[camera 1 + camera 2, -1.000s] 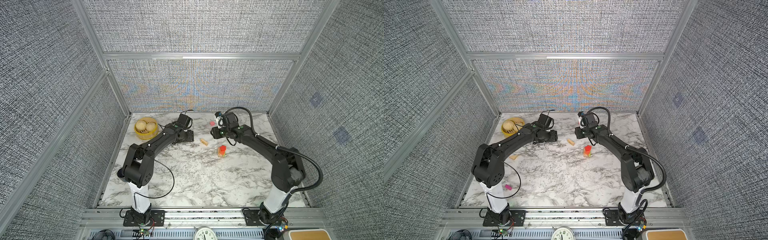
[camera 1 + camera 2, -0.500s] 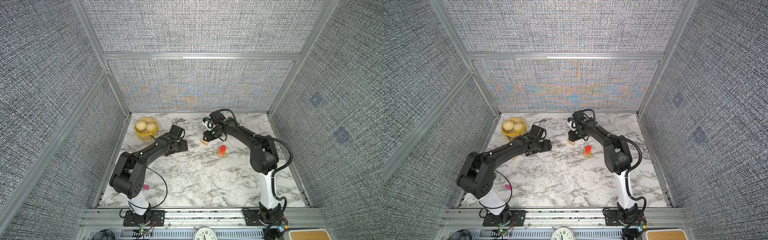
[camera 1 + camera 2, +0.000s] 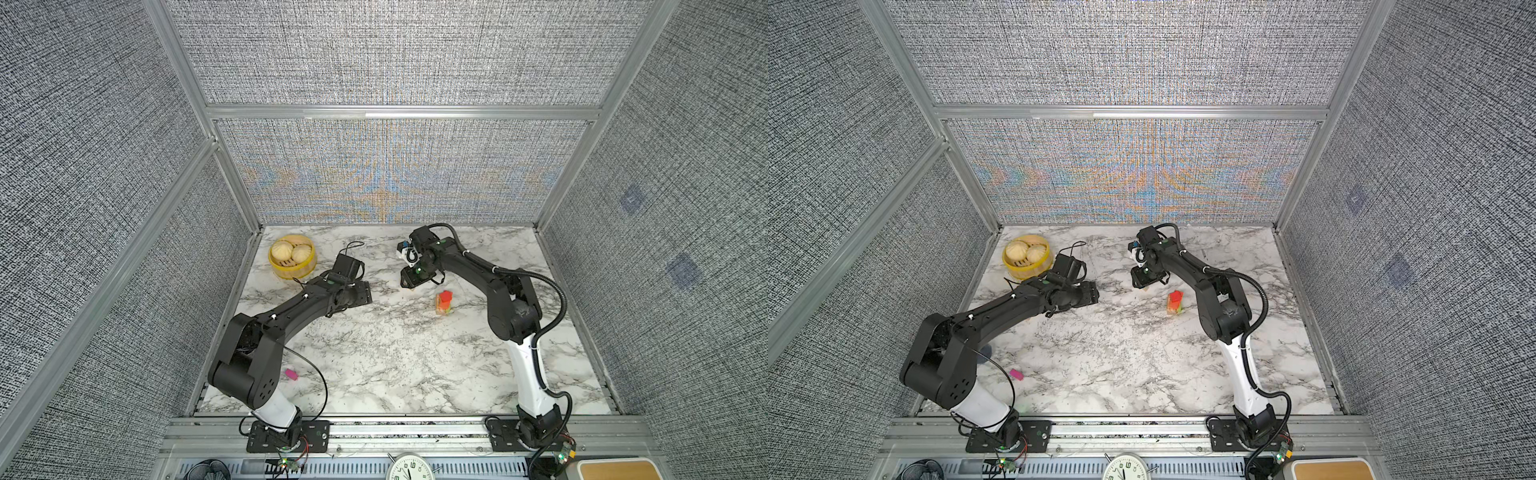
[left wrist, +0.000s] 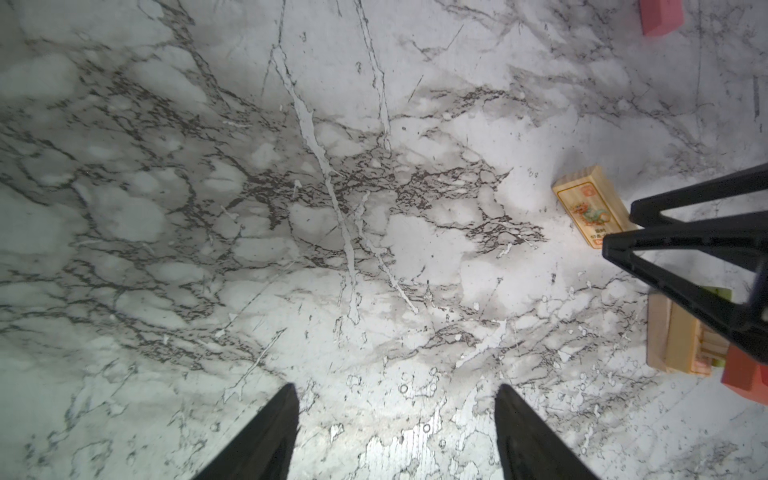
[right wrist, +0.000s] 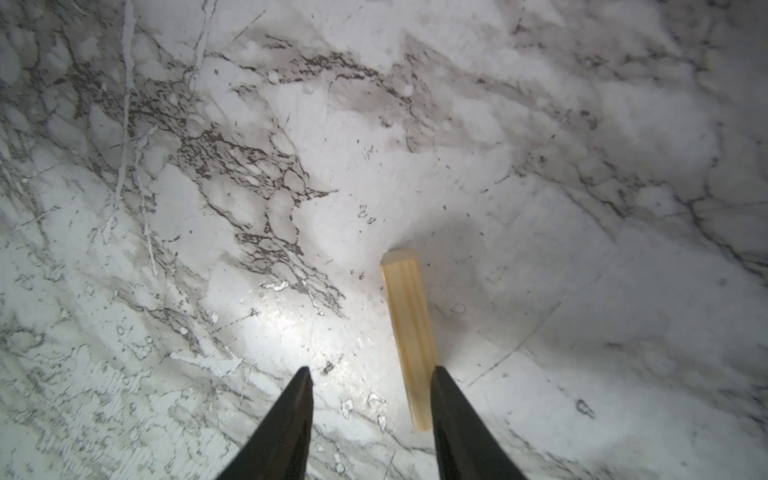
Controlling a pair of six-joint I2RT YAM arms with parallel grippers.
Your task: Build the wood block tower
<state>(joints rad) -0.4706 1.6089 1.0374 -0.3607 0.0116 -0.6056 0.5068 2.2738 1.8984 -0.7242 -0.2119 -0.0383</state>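
Observation:
The tower (image 3: 444, 302) (image 3: 1175, 302) is a short stack, red on top over orange and green, with a tan base (image 4: 681, 345). My right gripper (image 3: 409, 283) (image 3: 1142, 283) is low over the marble left of it. It is open (image 5: 370, 376), and a tan wood bar (image 5: 409, 328) (image 4: 590, 208) lies on the table between its fingers, close against one of them. My left gripper (image 3: 362, 293) (image 4: 397, 395) is open and holds nothing, further left. A magenta block (image 3: 291, 374) (image 3: 1016, 374) lies near the left arm's base. A pink block (image 4: 660, 16) shows in the left wrist view.
A yellow bamboo steamer (image 3: 292, 270) (image 3: 1026, 270) with two buns stands at the back left corner. Fabric walls close off the marble table (image 3: 415, 374) on three sides. A clock (image 3: 409, 469) sits below the front rail.
My right gripper has swung left and down onto the tan bar, covering it in both top views. The left gripper has drawn back from the middle. The tower has not moved.

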